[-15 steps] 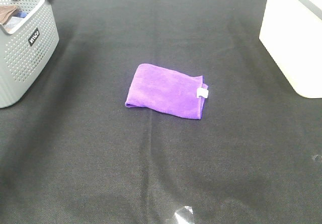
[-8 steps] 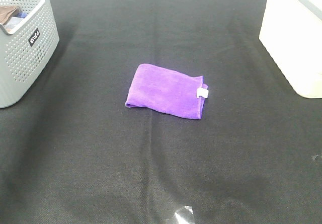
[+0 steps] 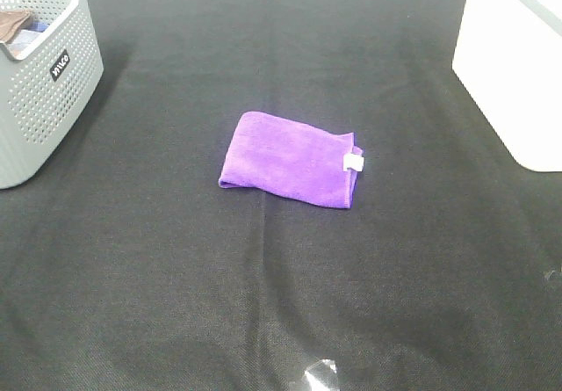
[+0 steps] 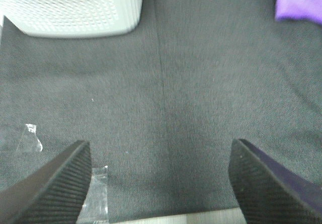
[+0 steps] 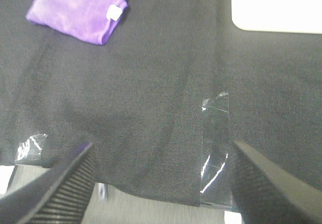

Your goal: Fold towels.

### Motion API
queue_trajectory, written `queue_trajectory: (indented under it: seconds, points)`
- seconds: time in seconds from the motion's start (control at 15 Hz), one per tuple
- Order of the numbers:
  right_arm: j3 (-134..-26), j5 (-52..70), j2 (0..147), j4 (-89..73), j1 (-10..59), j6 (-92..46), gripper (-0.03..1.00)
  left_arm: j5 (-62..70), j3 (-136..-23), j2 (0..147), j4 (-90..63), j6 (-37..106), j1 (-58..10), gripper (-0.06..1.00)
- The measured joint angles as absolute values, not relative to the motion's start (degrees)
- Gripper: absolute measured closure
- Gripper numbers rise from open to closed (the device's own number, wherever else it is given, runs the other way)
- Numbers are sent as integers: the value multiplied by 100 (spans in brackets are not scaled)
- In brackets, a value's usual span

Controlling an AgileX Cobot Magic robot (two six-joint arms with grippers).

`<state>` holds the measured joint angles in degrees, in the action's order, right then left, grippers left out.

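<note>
Though folded, towel [image 3: 290, 160] ungripped

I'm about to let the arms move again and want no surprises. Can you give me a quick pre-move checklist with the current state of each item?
1. Folded purple cloth towel lies flat on the black cloth table cover, nothing touching it: ok.
2. Left gripper open and empty: ok.
3. Right gripper open and empty: ok.
4. Both arms out of the high view, clear of the towel: ok.
5. Grey perforated plastic basket holds more cloth; how many pieces: cannot tell.
6. White box set apart from the towel: ok.
</note>
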<state>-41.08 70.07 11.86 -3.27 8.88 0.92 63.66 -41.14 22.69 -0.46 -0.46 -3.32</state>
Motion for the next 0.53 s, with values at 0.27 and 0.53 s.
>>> queue_trajectory:
  seconds: [0.27, 0.53]
  points:
    - [-3541, 7013, 138, -321, 888, 92, 24, 6509, -3449, 556, -52, -46, -332, 24]
    - [-2859, 6990, -23, -292, 888, 0, 24, 6320, -3042, -34, -63, -52, -332, 24]
